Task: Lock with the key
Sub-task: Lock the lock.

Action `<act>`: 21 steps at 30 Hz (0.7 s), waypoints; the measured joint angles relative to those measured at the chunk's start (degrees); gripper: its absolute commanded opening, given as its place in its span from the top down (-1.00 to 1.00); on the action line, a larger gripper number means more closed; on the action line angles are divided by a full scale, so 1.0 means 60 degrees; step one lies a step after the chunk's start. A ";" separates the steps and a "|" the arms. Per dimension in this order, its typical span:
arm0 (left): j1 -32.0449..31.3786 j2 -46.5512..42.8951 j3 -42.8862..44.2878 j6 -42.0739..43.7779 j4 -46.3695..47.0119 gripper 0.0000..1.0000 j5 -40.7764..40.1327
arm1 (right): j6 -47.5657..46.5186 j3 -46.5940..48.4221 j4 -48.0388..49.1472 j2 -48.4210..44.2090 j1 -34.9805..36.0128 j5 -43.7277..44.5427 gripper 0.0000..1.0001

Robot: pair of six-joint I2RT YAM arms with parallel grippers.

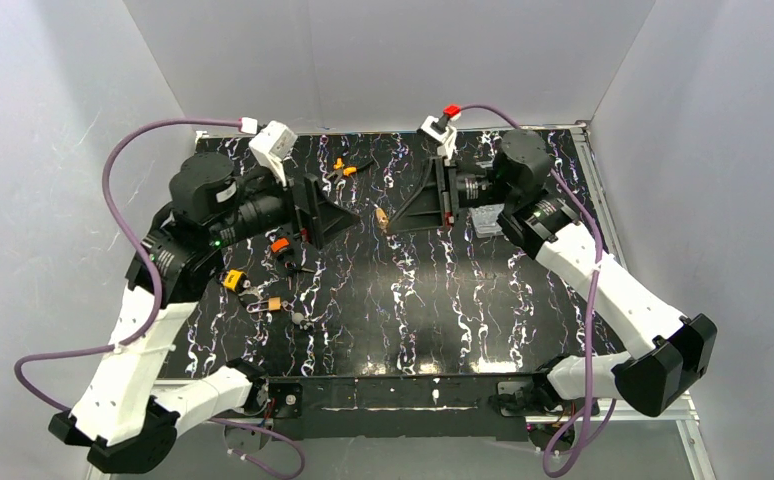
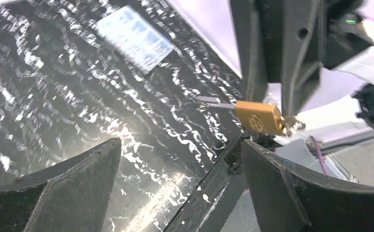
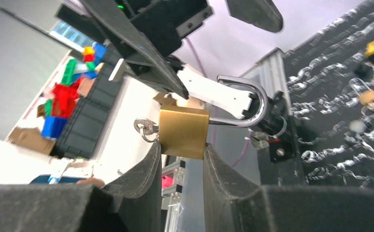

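So the black marbled desk [image 1: 443,300] sits under both arms, which meet nose to nose above its middle. The right fingers [image 3: 139,181] are clamped on the brass padlock [image 3: 183,132], held up off the desk with its shackle [image 3: 252,104] popped open. The left fingers [image 2: 74,183] are spread wide, gripping nothing, near it. A tiny key [image 3: 145,128] sticks out of the end opposite the shackle.

Bright even light; wrist views blurred, glary.

Brass padlock [image 1: 382,214] at right pincer [image 1: 395,222] tip
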 measured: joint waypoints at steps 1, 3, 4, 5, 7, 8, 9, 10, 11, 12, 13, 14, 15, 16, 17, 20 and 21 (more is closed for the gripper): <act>-0.0001 -0.0102 0.0001 0.0041 0.0167 -0.76 0.0277 | 0.0541 -0.0051 0.0749 0.0000 -0.0031 -0.0249 0.97; 0.0000 -0.0253 0.0004 0.0066 0.0479 -0.67 0.0860 | 0.1709 -0.0125 0.2200 0.0010 -0.0073 -0.0671 0.97; 0.0000 -0.0304 0.0004 0.0058 0.0658 -0.67 0.1163 | 0.2277 -0.0128 0.2842 0.0029 -0.0079 -0.0821 0.97; 0.0000 -0.0338 0.0004 0.0049 0.0849 -0.66 0.1474 | 0.2812 -0.0128 0.3470 0.0052 -0.0079 -0.0954 0.97; -0.0004 -0.0373 0.0004 0.0011 0.1200 -0.65 0.1983 | 0.3803 -0.0128 0.4631 0.0136 -0.0079 -0.1131 0.97; -0.0003 -0.0385 0.0004 -0.0015 0.1382 -0.65 0.2192 | 0.4335 -0.0127 0.5242 0.0215 -0.0078 -0.1197 0.97; 0.0000 -0.0406 0.0004 -0.0024 0.1568 -0.65 0.2383 | 0.4849 -0.0123 0.5828 0.0315 -0.0072 -0.1229 0.97; 0.0000 -0.0430 0.0004 -0.0024 0.1701 -0.65 0.2510 | 0.5447 -0.0115 0.6503 0.0467 -0.0072 -0.1233 0.97; 0.0000 -0.0460 0.0004 -0.0021 0.1868 -0.64 0.2635 | 0.6014 -0.0100 0.7124 0.0628 -0.0076 -0.1216 0.97; 0.0000 -0.0475 0.0004 -0.0023 0.1951 -0.62 0.2702 | 0.6616 -0.0065 0.7780 0.0827 -0.0079 -0.1188 0.97; 0.0000 -0.0488 0.0004 -0.0047 0.2086 -0.60 0.2801 | 0.7084 -0.0015 0.8277 0.0996 -0.0079 -0.1145 0.97; 0.0000 -0.0491 0.0004 -0.0096 0.2258 -0.59 0.2912 | 0.7616 0.0065 0.8833 0.1214 -0.0079 -0.1075 0.97; 0.0000 -0.0487 0.0004 -0.0172 0.2458 -0.57 0.3011 | 0.8183 0.0141 0.9380 0.1442 -0.0079 -0.0959 0.97; 0.0000 -0.0466 0.0004 -0.0289 0.2717 -0.55 0.3117 | 0.8566 0.0198 0.9745 0.1584 -0.0079 -0.0880 0.97; 0.0000 -0.0435 0.0000 -0.0421 0.3025 -0.53 0.3233 | 0.8958 0.0268 1.0121 0.1743 -0.0079 -0.0776 0.97; 0.0000 -0.0301 0.0000 -0.0780 0.3795 -0.49 0.3481 | 0.9796 0.0416 1.0789 0.1956 -0.0079 -0.0550 0.97; 0.0000 -0.0221 0.0000 -0.0893 0.4059 -0.47 0.3557 | 0.9938 0.0460 1.0888 0.1960 -0.0079 -0.0495 0.97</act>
